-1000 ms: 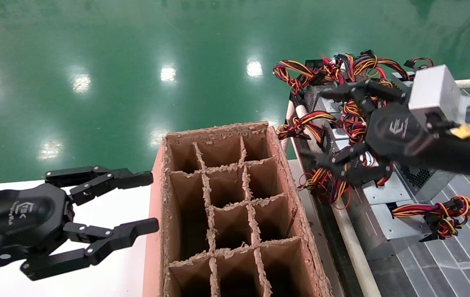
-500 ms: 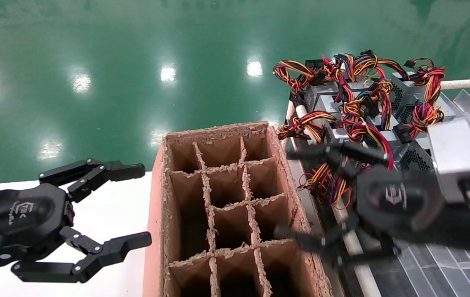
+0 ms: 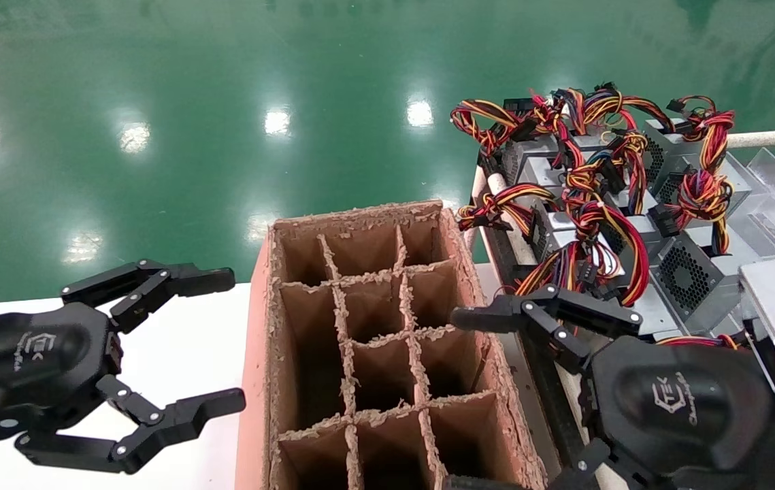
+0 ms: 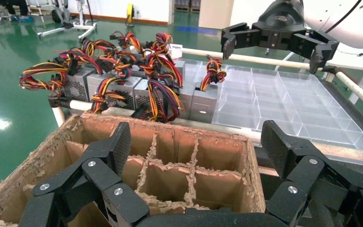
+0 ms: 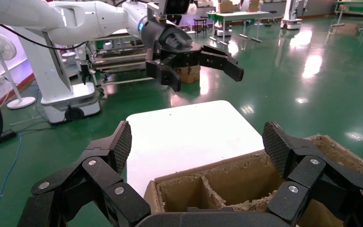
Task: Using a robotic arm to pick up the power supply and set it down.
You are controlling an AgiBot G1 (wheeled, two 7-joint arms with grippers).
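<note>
Grey power supply (image 3: 690, 275) beyond right gripper (image 3: 469, 401).

Brown cardboard divider box (image 3: 373, 340), white table (image 3: 196, 340)

Grey power supply (image 3: 690, 275), red/yellow/black wires (image 3: 605, 224); brown divider box (image 3: 377, 340), prob. cardboard.

the cardboard divider box (image 3: 387, 340) stands between both grippers, its cells open from above. the left gripper (image 3: 224, 344) hangs spread over the bare white table (image 3: 176, 354), just beside the box's left wall. the right gripper (image 3: 455, 401) hangs spread at the box's right wall. tangled wire looms (image 3: 584, 184) cover the power supplies (image 3: 686, 279) crowded at the far end of the clear tray (image 4: 283, 99)
</note>
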